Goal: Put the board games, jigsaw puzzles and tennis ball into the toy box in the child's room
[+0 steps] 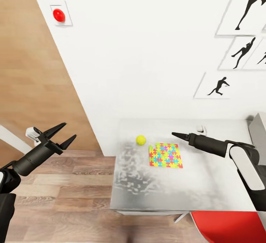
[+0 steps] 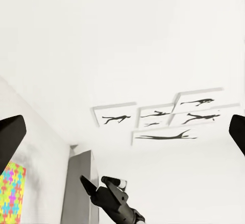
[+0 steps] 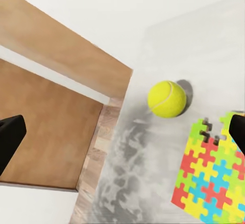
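One tennis ball (image 1: 140, 139) and one jigsaw puzzle (image 1: 165, 155) are lying near the bench's (image 1: 207, 184) left end, the ball just beside the puzzle's far left corner. The ball is probably light and prone to rolling, so gripping it across its middle looks safest. The thin, stiff puzzle likely needs an edge grip. The right pincer (image 1: 174, 134) is hovering over the bench, spread wide and empty. The left pincer (image 1: 66, 135) is hanging open over the floor.

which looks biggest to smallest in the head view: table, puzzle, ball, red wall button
1. table
2. puzzle
3. red button and ball: they look about alike, so no ranking between them.
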Available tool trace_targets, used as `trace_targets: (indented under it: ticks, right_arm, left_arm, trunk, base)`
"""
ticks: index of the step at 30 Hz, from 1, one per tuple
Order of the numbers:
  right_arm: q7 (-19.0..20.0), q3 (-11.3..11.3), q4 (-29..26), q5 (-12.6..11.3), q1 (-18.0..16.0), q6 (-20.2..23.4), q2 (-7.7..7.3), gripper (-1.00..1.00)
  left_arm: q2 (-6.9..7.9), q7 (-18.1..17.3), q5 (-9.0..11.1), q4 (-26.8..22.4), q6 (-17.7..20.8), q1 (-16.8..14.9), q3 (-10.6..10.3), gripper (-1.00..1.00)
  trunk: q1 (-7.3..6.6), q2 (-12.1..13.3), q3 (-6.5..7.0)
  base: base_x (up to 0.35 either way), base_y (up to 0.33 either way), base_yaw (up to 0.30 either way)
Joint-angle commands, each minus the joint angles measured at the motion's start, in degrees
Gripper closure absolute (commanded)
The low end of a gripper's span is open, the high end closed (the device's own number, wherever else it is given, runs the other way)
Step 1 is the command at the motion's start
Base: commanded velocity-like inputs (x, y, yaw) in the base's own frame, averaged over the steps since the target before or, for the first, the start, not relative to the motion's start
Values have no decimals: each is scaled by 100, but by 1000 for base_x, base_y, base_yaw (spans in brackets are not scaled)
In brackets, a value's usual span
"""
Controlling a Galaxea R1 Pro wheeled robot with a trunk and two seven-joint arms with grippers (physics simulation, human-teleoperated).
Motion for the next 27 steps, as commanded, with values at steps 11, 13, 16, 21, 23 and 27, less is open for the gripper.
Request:
trace_targets:
  ticks: [11, 13, 16, 21, 23, 27]
  right_arm:
    - [-2184, 39, 508, 38, -619, 19, 480, -100]
    - [-2467, 57, 546, 43, -669, 18, 571, -100]
    - [-2953, 149, 602, 68, -754, 17, 757, -100]
    - [-3614, 677, 633, 182, -908, 4, 1049, -100]
    - [-3772, 986, 611, 221, -952, -13, 1121, -100]
    - [-3849, 1154, 603, 240, -981, -10, 1156, -100]
  left_arm:
    - [49, 5, -299, 22, 8, 37, 27, -100]
    - [53, 10, -327, 22, 6, 39, 28, -100]
    - [61, 21, -368, 22, 2, 41, 29, -100]
    - [137, 38, -475, 25, -2, 20, 21, -100]
    - [222, 114, -673, 24, 1, 13, 2, -100]
    - [269, 170, -834, 38, 2, 3, -14, -100]
  trunk:
    - [3, -10, -9]
    - [3, -10, -9]
    - [3, -10, -9]
    - [3, -10, -9]
    - [3, -10, -7]
    - [3, -10, 2]
  base:
    - [10, 167, 0]
    - [3, 25, 0]
    - [2, 17, 0]
    - [1, 8, -2]
    - [0, 3, -68]
    - [0, 2, -159]
